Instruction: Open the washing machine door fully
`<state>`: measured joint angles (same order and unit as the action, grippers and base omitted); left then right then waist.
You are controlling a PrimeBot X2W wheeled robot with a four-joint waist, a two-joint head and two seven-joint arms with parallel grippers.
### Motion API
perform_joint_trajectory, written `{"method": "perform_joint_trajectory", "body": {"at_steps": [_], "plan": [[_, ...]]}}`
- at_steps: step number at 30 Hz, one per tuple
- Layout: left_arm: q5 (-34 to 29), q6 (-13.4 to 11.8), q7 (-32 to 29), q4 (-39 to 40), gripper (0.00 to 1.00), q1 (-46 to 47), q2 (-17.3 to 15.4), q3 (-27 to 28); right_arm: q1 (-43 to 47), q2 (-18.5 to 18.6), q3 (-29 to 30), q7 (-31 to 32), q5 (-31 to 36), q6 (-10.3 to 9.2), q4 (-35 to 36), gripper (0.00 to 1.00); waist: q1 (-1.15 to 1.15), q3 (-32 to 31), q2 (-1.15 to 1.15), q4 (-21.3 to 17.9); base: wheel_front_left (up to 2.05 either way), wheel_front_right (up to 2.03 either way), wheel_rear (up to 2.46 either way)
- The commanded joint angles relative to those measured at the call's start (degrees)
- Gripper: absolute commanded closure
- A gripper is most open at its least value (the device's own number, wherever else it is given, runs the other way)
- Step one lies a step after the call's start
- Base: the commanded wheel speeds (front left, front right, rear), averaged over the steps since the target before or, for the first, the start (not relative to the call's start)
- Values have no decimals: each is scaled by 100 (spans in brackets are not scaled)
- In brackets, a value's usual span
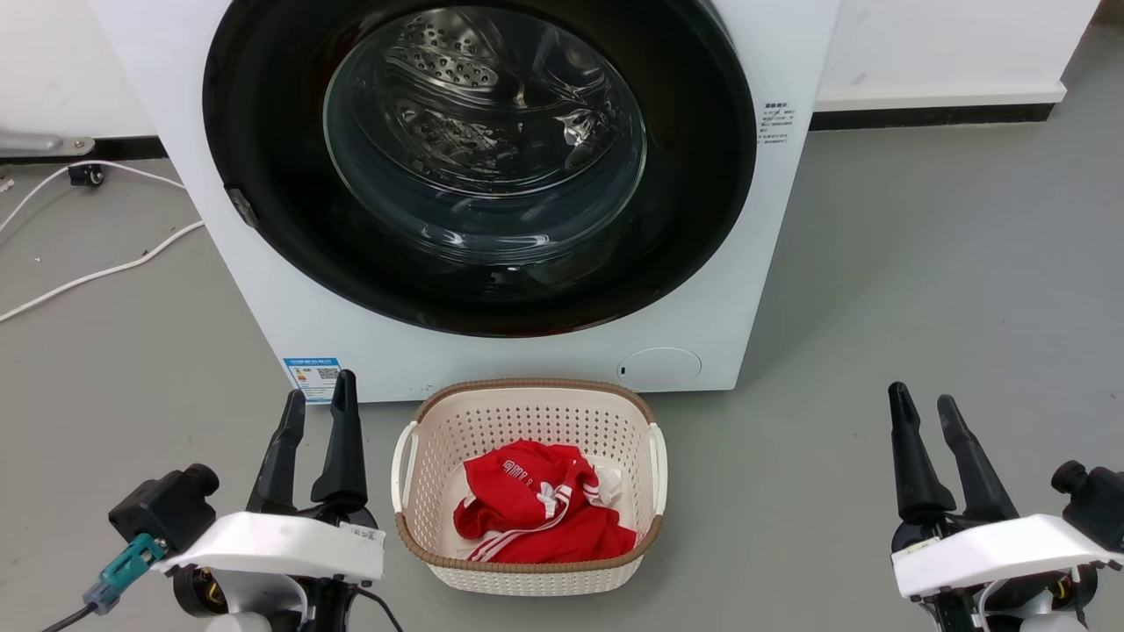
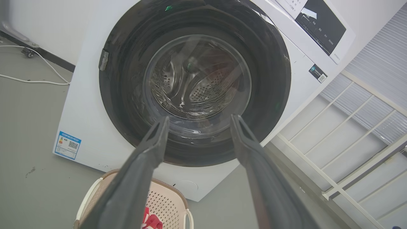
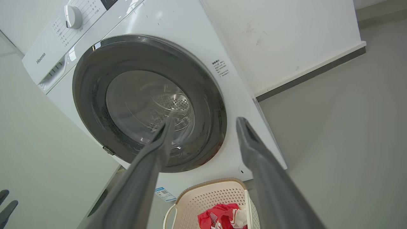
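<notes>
Washing machine door (image 1: 479, 162), large, round and glossy black with a bulging clear glass window, sits closed flat against the front of the big white front-loading washing machine (image 1: 536, 362), ahead of both pairs of fingers and well apart from them. The left gripper (image 1: 320, 391) and right gripper (image 1: 920, 397) are held low on either side, forearms level and long dark fingers pointing toward the machine; each pair is parted and holds nothing. Between the two grippers, a cream perforated plastic laundry basket (image 1: 536, 388) with a brown rim stands on the grey floor, holding a red garment with white stripes (image 1: 536, 513). A small blue label (image 1: 313, 376) on the machine lies just beside the left fingertips in the head view.
</notes>
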<state>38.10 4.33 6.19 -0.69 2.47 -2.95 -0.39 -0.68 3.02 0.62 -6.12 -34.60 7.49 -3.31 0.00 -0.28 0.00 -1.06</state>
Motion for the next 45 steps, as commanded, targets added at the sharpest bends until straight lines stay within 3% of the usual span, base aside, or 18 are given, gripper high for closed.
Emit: {"method": "perform_joint_trajectory", "body": {"at_steps": [1, 22, 45], "plan": [[-203, -51, 54, 87, 0, -23, -47, -24, -16, 3, -15, -53, 218, 0, 53, 0, 0, -2, 0, -1, 0, 0, 0], [-1561, -374, 373, 10, 0, -185, -227, -221, 106, -5, -66, -160, 1614, 0, 146, 0, 0, -42, 0, -24, 0, 0, 0], [-2656, -550, 647, 124, 0, -303, -254, -375, 186, -13, -225, -310, 2715, -1, 357, 0, 0, -65, 0, -17, 0, 0, 0]]}}
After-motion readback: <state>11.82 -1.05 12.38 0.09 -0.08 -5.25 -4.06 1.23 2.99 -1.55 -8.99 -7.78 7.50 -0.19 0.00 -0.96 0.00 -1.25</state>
